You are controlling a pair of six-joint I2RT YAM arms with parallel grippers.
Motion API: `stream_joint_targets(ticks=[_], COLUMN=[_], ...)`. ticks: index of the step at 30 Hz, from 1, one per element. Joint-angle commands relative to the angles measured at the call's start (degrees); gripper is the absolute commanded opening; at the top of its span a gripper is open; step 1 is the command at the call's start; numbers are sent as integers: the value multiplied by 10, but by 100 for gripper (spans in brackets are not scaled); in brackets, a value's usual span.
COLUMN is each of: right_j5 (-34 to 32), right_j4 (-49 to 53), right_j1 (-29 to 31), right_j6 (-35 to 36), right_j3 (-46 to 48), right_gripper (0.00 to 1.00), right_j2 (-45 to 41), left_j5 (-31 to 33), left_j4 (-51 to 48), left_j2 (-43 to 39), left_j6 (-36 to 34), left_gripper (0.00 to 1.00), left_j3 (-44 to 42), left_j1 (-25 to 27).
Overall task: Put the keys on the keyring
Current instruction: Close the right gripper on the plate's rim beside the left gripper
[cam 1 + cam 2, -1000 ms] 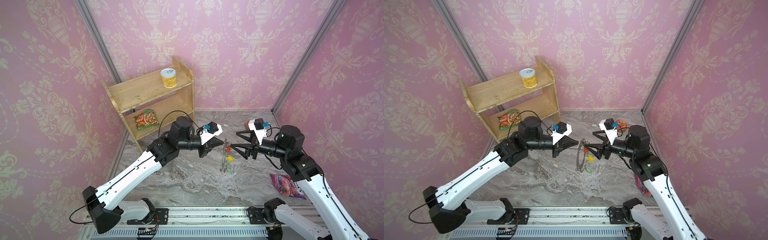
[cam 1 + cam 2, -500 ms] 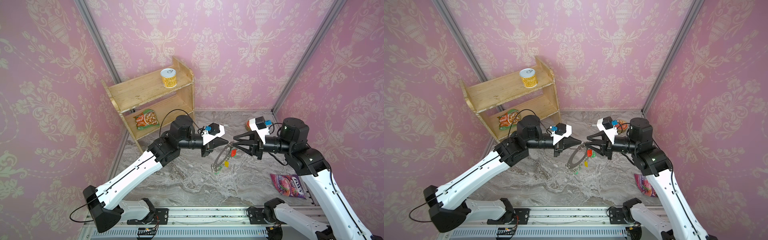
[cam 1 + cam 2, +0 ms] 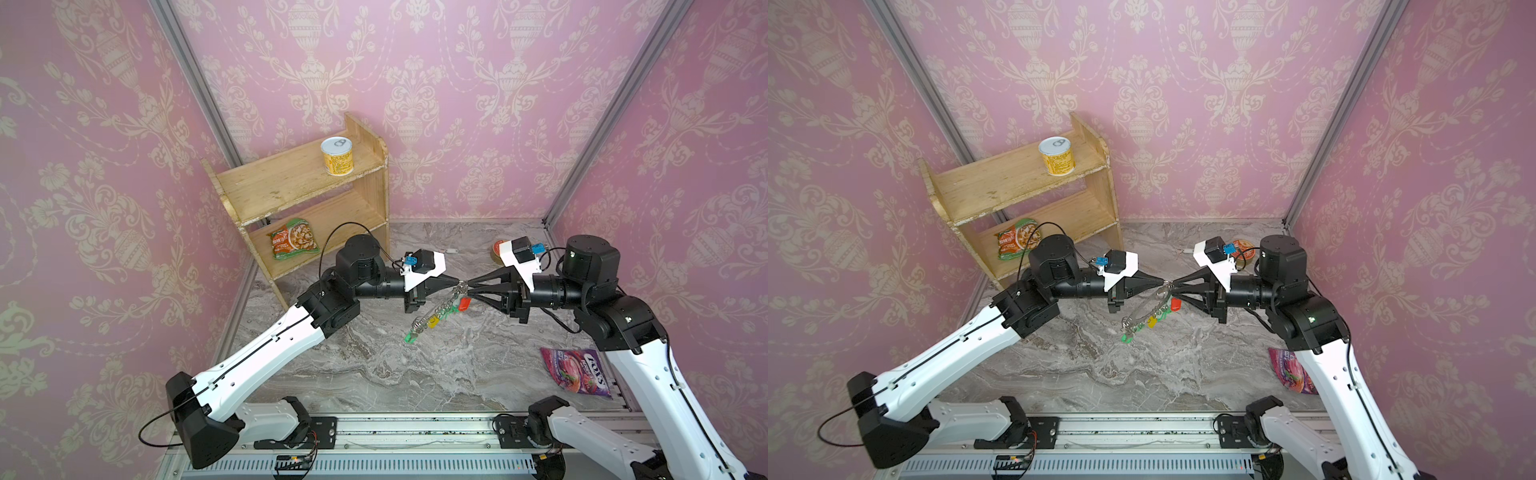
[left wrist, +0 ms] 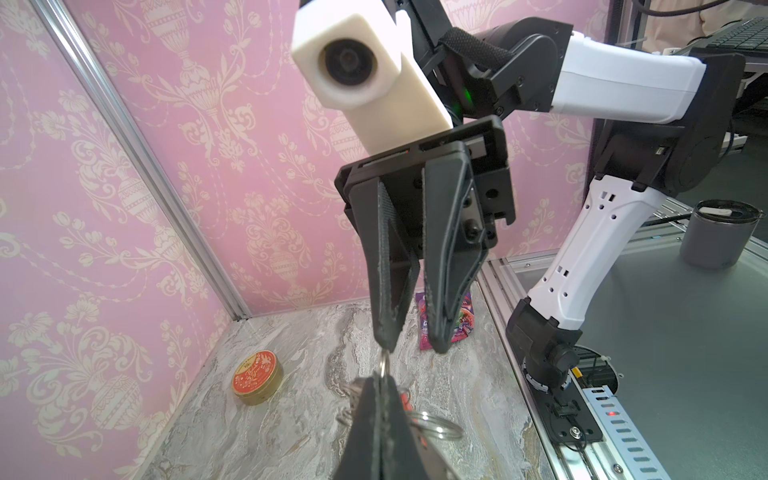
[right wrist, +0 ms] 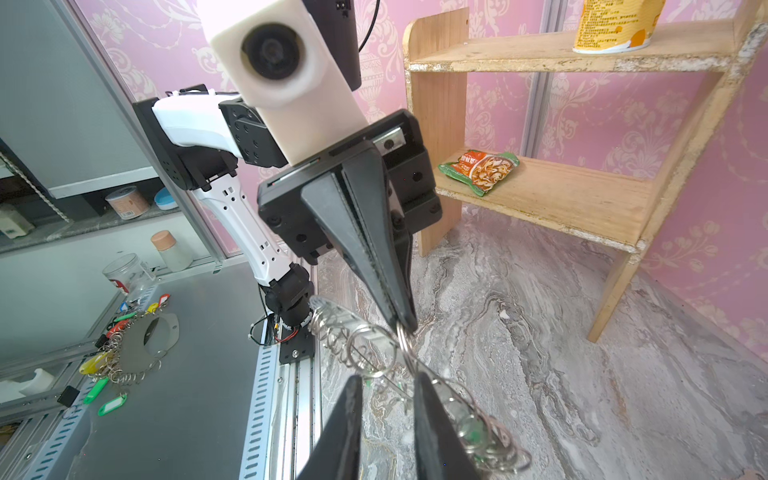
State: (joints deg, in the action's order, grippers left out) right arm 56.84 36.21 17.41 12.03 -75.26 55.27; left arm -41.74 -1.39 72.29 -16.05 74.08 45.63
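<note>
Keyring (image 3: 448, 306): flat grey metal ring, rim fringed with wire loops. We see it nearly edge-on and tilted, hanging clear of the marble desk (image 3: 374, 365) mid-scene. Keys (image 3: 433, 322) dangle from its loops: red tag (image 3: 1176, 304) highest, yellow tag (image 3: 1152, 322) below, green tag (image 3: 1126, 337) lowest. Left tool (image 3: 457, 283) is pinched together on a loop at the ring's top. Right tool (image 3: 469, 290) faces it tip to tip, jaws slightly apart, one fingertip (image 4: 386, 337) touching a small loop. Red-topped tin (image 4: 257, 377) sits near the back wall. Candy bag (image 3: 577, 372) lies beside the right arm.
</note>
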Motion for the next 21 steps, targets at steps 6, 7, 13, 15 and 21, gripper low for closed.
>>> stream_joint_targets(ticks=[6, 7, 13, 15, 21], right_j5=[15, 17, 13, 16, 15], right_j4=[1, -2, -19, -25, -32], right_j1=[4, 4, 9, 11, 23], right_j6=[4, 2, -9, -13, -19], right_j3=[-30, -30, -30, -32, -39], right_gripper=[22, 22, 21, 21, 18], right_j2=[9, 11, 16, 19, 25], left_j5=[-28, -29, -32, -34, -38], left_j4=[58, 58, 62, 64, 72], left_j2=[-21, -22, -26, -25, -26], left_j6=[-13, -12, -8, -5, 1], left_gripper=[0, 0, 0, 0, 0], left_j3=[-3, -3, -5, -5, -8], left_j1=[4, 5, 4, 4, 4])
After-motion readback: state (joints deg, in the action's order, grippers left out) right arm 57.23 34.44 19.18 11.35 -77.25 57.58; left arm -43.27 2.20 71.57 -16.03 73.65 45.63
